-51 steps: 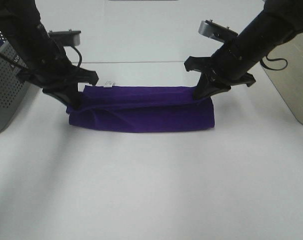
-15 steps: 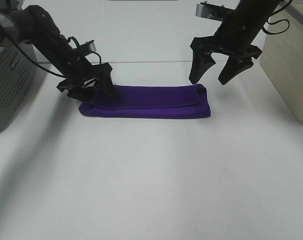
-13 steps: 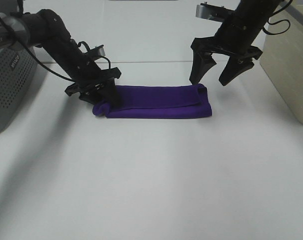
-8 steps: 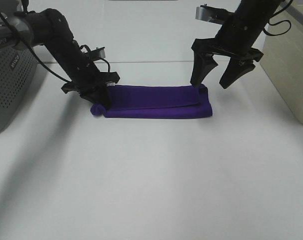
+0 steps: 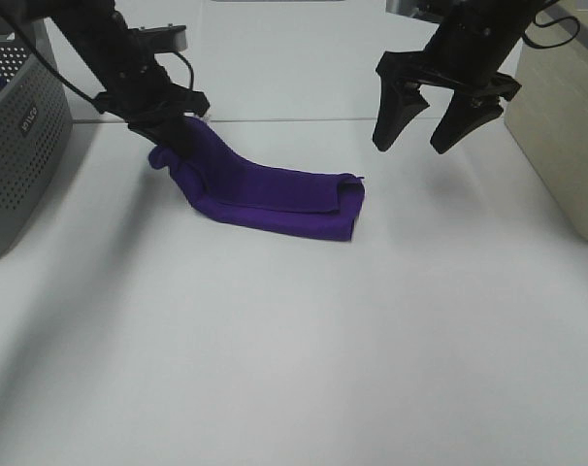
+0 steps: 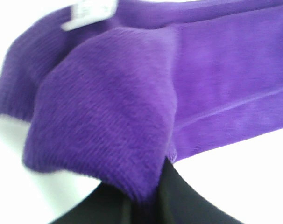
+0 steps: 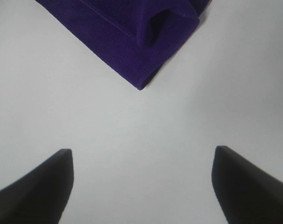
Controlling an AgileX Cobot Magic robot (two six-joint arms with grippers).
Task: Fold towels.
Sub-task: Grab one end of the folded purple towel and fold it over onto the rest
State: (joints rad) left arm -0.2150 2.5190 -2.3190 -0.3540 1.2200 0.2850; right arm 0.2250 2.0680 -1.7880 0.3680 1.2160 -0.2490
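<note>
The purple towel (image 5: 275, 189) is folded into a long strip on the white table. My left gripper (image 5: 173, 136) is shut on its left end and holds that end lifted, so the strip slopes down to its right end (image 5: 344, 209) on the table. In the left wrist view the bunched towel (image 6: 132, 93) fills the frame, with its white tag (image 6: 88, 11) at the edge. My right gripper (image 5: 428, 136) is open and empty, above the table to the right of the towel. The right wrist view shows the towel's corner (image 7: 141, 37) beyond the spread fingertips (image 7: 38, 186).
A grey perforated basket (image 5: 17, 146) stands at the left edge. A beige bin (image 5: 571, 126) stands at the right edge. White table surface (image 5: 294, 349) extends in front of the towel.
My left gripper has lifted the towel's left end and pulled it back and left; the strip slid left and now lies slanted. My right gripper stayed open above, slightly raised.
</note>
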